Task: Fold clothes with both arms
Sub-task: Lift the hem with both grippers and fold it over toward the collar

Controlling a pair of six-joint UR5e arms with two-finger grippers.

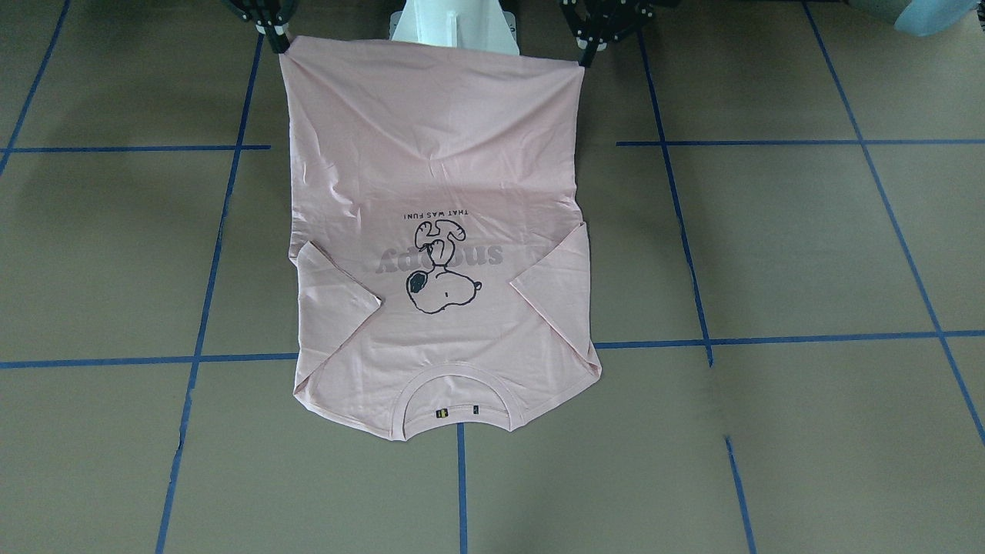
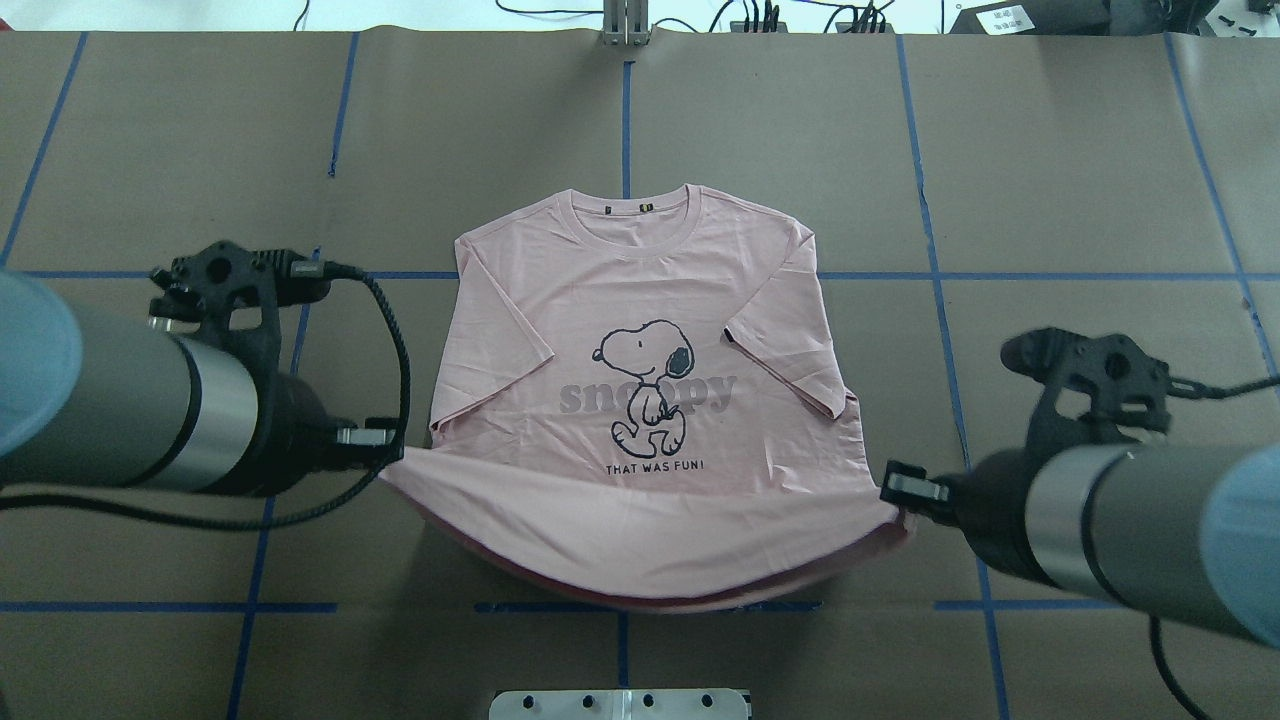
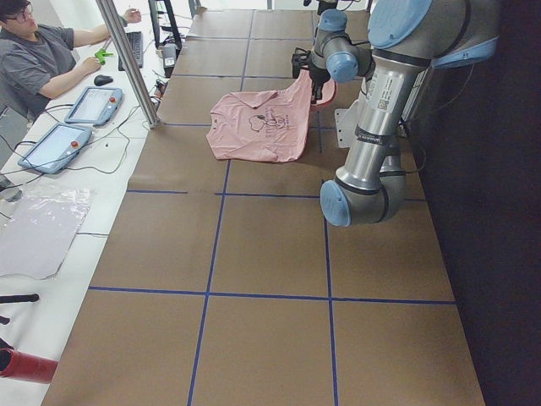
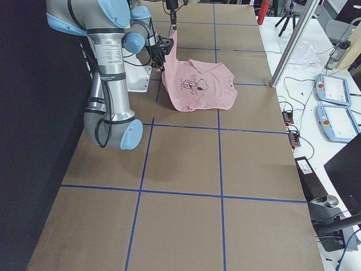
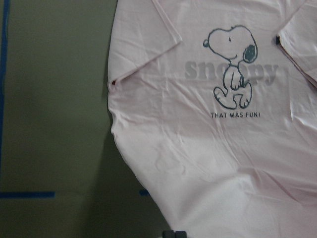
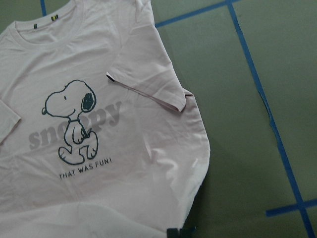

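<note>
Soft pink T-shirt (image 2: 650,250) raised at its hem, collar end flat on the worktop (image 2: 1050,200).
Its light, limp cloth sags between the left claw (image 2: 388,458) and right claw (image 2: 898,503), each pinching a hem corner.

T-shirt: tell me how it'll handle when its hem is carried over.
Probably floppy: the T-shirt sags between the left gripper and right gripper. Likely light: two corner pinches lift it. The sleeves, folded in loosely, might shift.

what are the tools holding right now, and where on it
Both hold the pink T-shirt: the left tool pinches one bottom hem corner and the right tool pinches the other, with the hem raised.
</note>
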